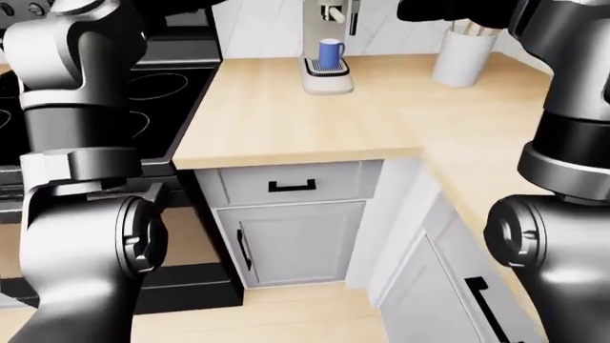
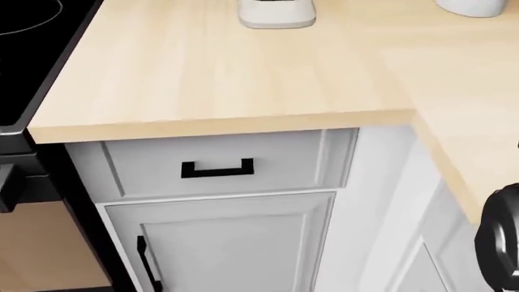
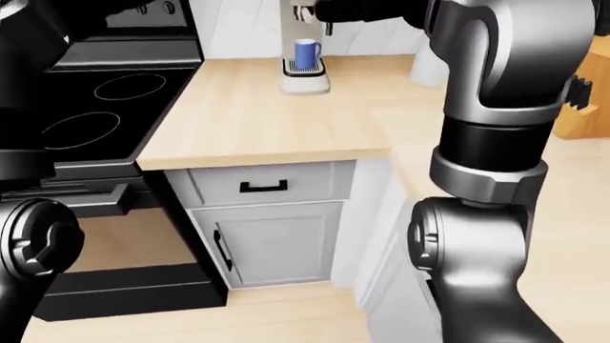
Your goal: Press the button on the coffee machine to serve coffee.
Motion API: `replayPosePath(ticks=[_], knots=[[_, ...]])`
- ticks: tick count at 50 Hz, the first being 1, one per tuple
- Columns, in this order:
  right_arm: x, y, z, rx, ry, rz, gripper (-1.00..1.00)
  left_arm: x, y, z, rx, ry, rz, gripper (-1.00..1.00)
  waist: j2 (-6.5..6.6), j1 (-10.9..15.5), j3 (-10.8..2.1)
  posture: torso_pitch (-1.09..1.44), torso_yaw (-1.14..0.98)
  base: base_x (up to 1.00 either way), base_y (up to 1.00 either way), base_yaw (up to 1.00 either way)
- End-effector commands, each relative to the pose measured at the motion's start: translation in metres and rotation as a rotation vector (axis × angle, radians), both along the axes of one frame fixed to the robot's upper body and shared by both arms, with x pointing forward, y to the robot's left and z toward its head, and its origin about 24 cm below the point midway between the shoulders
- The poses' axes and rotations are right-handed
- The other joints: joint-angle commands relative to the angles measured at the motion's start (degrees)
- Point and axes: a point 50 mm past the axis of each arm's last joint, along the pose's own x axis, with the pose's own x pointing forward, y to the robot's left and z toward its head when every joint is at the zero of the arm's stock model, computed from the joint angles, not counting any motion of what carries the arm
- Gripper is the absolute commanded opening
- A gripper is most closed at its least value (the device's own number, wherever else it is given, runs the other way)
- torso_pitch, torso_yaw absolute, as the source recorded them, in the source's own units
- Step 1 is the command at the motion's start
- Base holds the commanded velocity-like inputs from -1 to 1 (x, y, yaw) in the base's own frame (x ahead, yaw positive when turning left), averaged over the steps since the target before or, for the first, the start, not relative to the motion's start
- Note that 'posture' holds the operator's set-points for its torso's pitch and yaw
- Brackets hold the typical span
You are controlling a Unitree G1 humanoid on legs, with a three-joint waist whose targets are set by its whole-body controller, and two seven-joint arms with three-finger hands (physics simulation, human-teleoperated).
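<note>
The coffee machine [image 1: 328,43] stands at the top of the left-eye view, where the light wood counter [image 1: 286,114] meets the wall. A blue mug [image 1: 331,51] sits on its drip tray. My right arm rises on the right, and its forearm reaches left along the top edge. The right hand [image 3: 326,10] ends close beside the machine's upper part; its fingers are cut off by the frame edge. My left arm [image 1: 81,107] rises on the left with its hand out of frame. The head view shows only the machine's base [image 2: 275,15].
A black stove [image 1: 157,93] adjoins the counter on the left. A white utensil holder [image 1: 464,56] stands right of the machine, and a knife block [image 3: 586,107] further right. Below the counter are a white drawer [image 2: 217,165] and a cabinet door [image 2: 227,249].
</note>
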Motion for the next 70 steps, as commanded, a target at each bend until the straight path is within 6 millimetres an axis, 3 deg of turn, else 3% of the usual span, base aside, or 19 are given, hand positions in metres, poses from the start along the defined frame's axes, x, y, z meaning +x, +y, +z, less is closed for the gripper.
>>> replayPosePath(ticks=[1,5,8,18,22,23,24,33,36,45,50,51,52,55,61,62,64,66,70], knots=[[-0.0098,-0.0025,0.0189,0.000,-0.095,-0.012,1.00,-0.0090,-0.0041,0.0238,0.004,-0.103,-0.017,1.00,0.32,-0.19,-1.19,0.00,0.00,0.29,0.00,0.00],[-0.0104,-0.0027,0.0200,-0.001,-0.096,-0.012,1.00,-0.0100,-0.0048,0.0249,0.002,-0.102,-0.017,1.00,-4.38,0.78,-2.46,0.00,0.00,0.29,0.00,0.00],[-0.0102,-0.0029,0.0199,-0.001,-0.095,-0.013,1.00,-0.0087,-0.0043,0.0242,0.003,-0.102,-0.017,1.00,-4.26,0.65,-1.58,0.00,0.00,0.28,0.00,0.00],[-0.0100,-0.0020,0.0221,-0.004,-0.096,-0.011,1.00,-0.0089,-0.0038,0.0251,0.000,-0.103,-0.015,1.00,0.62,-0.64,-1.84,0.00,0.00,0.29,0.00,0.00],[-0.0091,-0.0015,0.0189,-0.002,-0.094,-0.009,1.00,-0.0083,-0.0024,0.0224,0.001,-0.101,-0.011,1.00,5.95,-1.77,-4.28,0.00,0.00,0.29,0.00,0.00],[-0.0093,-0.0016,0.0180,-0.001,-0.093,-0.009,1.00,-0.0084,-0.0028,0.0222,0.001,-0.101,-0.012,1.00,3.71,-1.08,-2.47,0.00,0.00,0.29,0.00,0.00],[-0.0093,-0.0017,0.0180,0.000,-0.093,-0.009,1.00,-0.0087,-0.0034,0.0225,0.001,-0.100,-0.013,1.00,4.72,-1.52,-2.04,0.00,0.00,0.29,0.00,0.00],[-0.0098,-0.0015,0.0170,-0.001,-0.090,-0.009,1.00,-0.0098,-0.0040,0.0238,0.001,-0.101,-0.015,1.00,-0.15,-0.09,-2.31,0.00,0.00,0.29,0.00,0.00],[-0.0098,-0.0006,0.0186,-0.001,-0.093,-0.008,1.00,-0.0097,-0.0042,0.0235,0.000,-0.101,-0.015,1.00,-4.19,0.61,-3.20,0.00,0.00,0.28,0.00,0.00],[-0.0089,-0.0003,0.0173,0.000,-0.090,-0.007,1.00,-0.0100,-0.0042,0.0244,0.000,-0.101,-0.014,1.00,-1.31,-0.28,-1.90,0.00,0.00,0.28,0.00,0.00],[-0.0089,0.0003,0.0177,0.000,-0.088,-0.007,1.00,-0.0101,-0.0047,0.0240,-0.006,-0.098,-0.017,1.00,3.78,-1.17,-3.14,0.00,0.00,0.21,0.00,0.00],[-0.0087,0.0004,0.0178,0.001,-0.087,-0.007,1.00,-0.0102,-0.0046,0.0245,-0.006,-0.099,-0.016,1.00,3.78,-1.41,-4.24,0.00,0.00,0.13,0.00,0.00],[-0.0085,0.0005,0.0177,0.001,-0.087,-0.007,1.00,-0.0094,-0.0039,0.0228,-0.005,-0.099,-0.016,1.00,3.31,-1.13,-2.08,0.00,0.00,0.05,0.00,0.00],[-0.0085,0.0001,0.0180,0.002,-0.085,-0.008,1.00,-0.0086,-0.0036,0.0216,-0.005,-0.098,-0.016,1.00,3.42,-1.40,-1.27,0.00,0.00,0.00,0.00,0.00],[-0.0088,0.0003,0.0185,-0.001,-0.087,-0.006,1.00,-0.0088,-0.0044,0.0234,-0.008,-0.100,-0.018,1.00,-2.46,-0.76,-0.51,0.00,0.00,0.00,0.00,0.00],[-0.0088,0.0005,0.0182,-0.001,-0.087,-0.007,1.00,-0.0089,-0.0045,0.0235,-0.008,-0.100,-0.018,1.00,-1.02,-0.45,-0.29,0.00,0.00,-0.04,0.00,0.00],[-0.0083,0.0013,0.0174,0.000,-0.089,-0.005,1.00,-0.0086,-0.0038,0.0221,-0.008,-0.099,-0.017,1.00,-0.78,-0.48,-3.53,0.00,0.00,-0.05,0.00,0.00],[-0.0080,0.0010,0.0175,0.003,-0.091,-0.006,1.00,-0.0084,-0.0035,0.0213,-0.008,-0.099,-0.017,1.00,-0.77,-0.77,-1.42,0.00,0.00,0.00,0.00,0.00],[-0.0079,0.0007,0.0180,0.009,-0.100,-0.010,1.00,-0.0081,-0.0023,0.0197,-0.008,-0.098,-0.012,1.00,0.55,-1.06,-1.77,0.00,0.00,0.00,0.00,0.00]])
